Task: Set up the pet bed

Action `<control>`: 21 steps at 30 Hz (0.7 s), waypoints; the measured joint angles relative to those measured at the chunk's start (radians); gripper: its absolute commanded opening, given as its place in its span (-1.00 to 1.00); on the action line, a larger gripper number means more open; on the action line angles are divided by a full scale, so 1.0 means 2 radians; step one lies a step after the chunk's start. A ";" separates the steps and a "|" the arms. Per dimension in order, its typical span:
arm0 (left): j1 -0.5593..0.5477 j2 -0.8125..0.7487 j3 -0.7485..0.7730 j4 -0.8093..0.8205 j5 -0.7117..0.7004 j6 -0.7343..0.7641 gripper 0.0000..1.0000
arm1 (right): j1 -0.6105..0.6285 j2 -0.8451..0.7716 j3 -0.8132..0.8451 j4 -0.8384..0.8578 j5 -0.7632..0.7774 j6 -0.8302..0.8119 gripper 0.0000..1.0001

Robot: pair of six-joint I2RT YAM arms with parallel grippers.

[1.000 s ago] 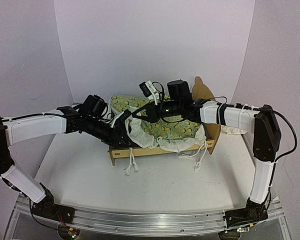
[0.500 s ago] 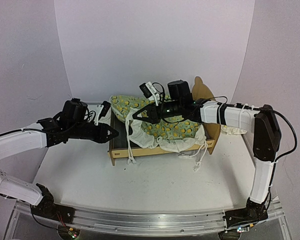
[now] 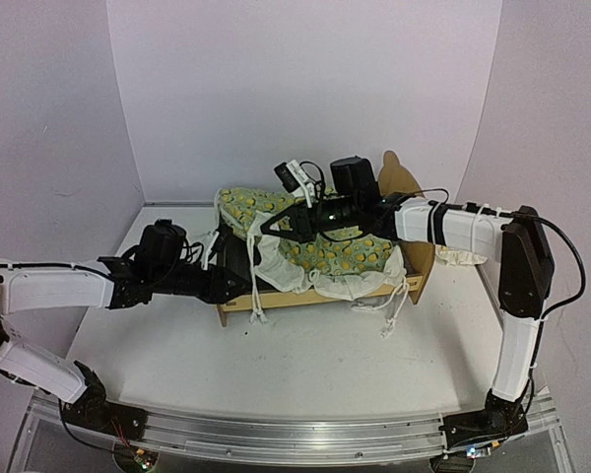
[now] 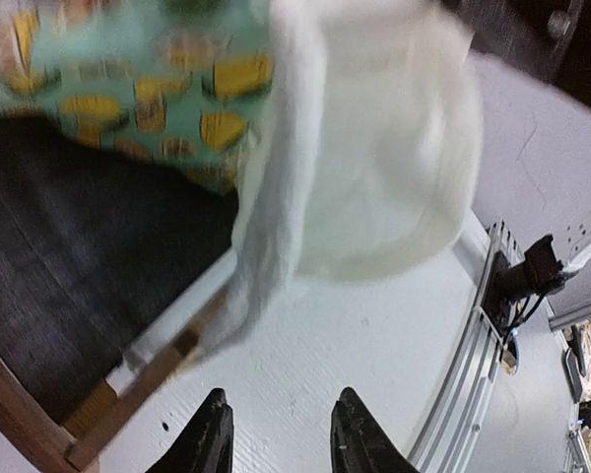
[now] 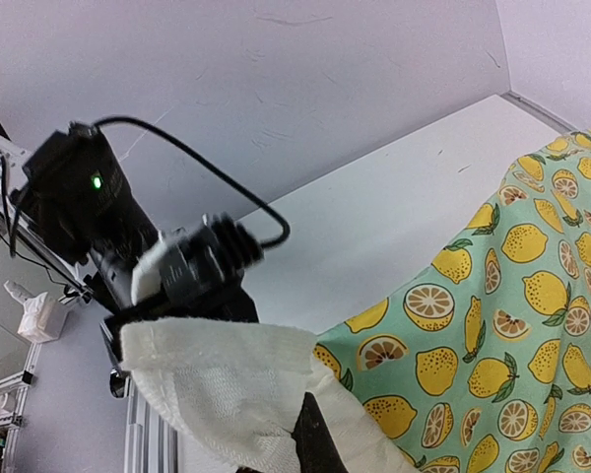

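Blanket edge lifted off the bed!
Left fingers (image 4: pixel 209 439) hang released over the surface (image 4: pixel 355 335), the pet bed (image 3: pixel 315 298) just beyond their tips; right fingers (image 5: pixel 311 439) clench the white ruffle of the lemon blanket (image 5: pixel 512 325), bed beneath them.

- The left arm (image 3: pixel 54 286) has white shell segments, black joints and a thin black cable along it.
- The right arm (image 3: pixel 453 227) has the same white shells, a large black elbow housing (image 3: pixel 525 258) and a looping black cable.
- A small black camera (image 3: pixel 294 177) sits above the right wrist's black motor block.
- The left gripper (image 4: pixel 278 439) has 2 black, rounded fingertips.
- The 2 black bases (image 3: pixel 473 429) sit at the near edge.
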 measured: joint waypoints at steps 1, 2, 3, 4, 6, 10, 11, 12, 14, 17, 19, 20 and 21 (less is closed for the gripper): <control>-0.008 0.000 -0.015 0.006 -0.006 -0.001 -0.42 | 0.000 0.000 0.002 0.000 0.000 0.000 -1.00; -0.018 0.000 -0.030 0.013 -0.013 -0.001 -0.44 | 0.000 0.000 0.004 0.000 -0.001 0.000 -1.00; -0.029 0.000 -0.045 0.020 -0.021 -0.001 -0.47 | 0.000 0.000 0.005 0.000 -0.002 0.000 -1.00; -0.039 0.000 -0.058 0.026 -0.032 -0.002 -0.50 | 0.000 0.000 0.006 0.000 -0.003 0.000 -1.00; -0.055 0.000 -0.077 0.043 -0.055 -0.002 -0.55 | 0.000 0.000 0.006 0.000 -0.004 0.000 -1.00; -0.080 0.008 -0.109 0.111 -0.120 -0.005 -0.59 | 0.000 0.000 0.006 0.000 -0.005 0.000 -1.00; -0.085 0.013 -0.116 0.130 -0.135 -0.006 -0.60 | 0.000 0.000 0.006 0.000 -0.005 0.000 -1.00; -0.091 0.020 -0.122 0.147 -0.149 -0.008 -0.61 | 0.000 0.000 0.006 -0.001 -0.005 0.000 -1.00; -0.099 0.039 -0.129 0.171 -0.176 -0.014 -0.64 | 0.000 0.000 0.006 -0.001 -0.005 0.000 -1.00; -0.111 0.068 -0.129 0.197 -0.213 -0.017 -0.65 | 0.000 0.000 0.006 0.000 -0.005 0.000 -1.00; -0.117 0.080 -0.129 0.208 -0.236 -0.017 -0.65 | 0.000 0.000 0.006 0.000 -0.005 0.000 -1.00; -0.119 0.085 -0.129 0.214 -0.248 -0.016 -0.66 | 0.000 0.000 0.006 0.000 -0.005 0.000 -1.00; -0.121 0.090 -0.129 0.221 -0.258 -0.016 -0.66 | 0.000 0.000 0.006 0.000 -0.006 0.000 -1.00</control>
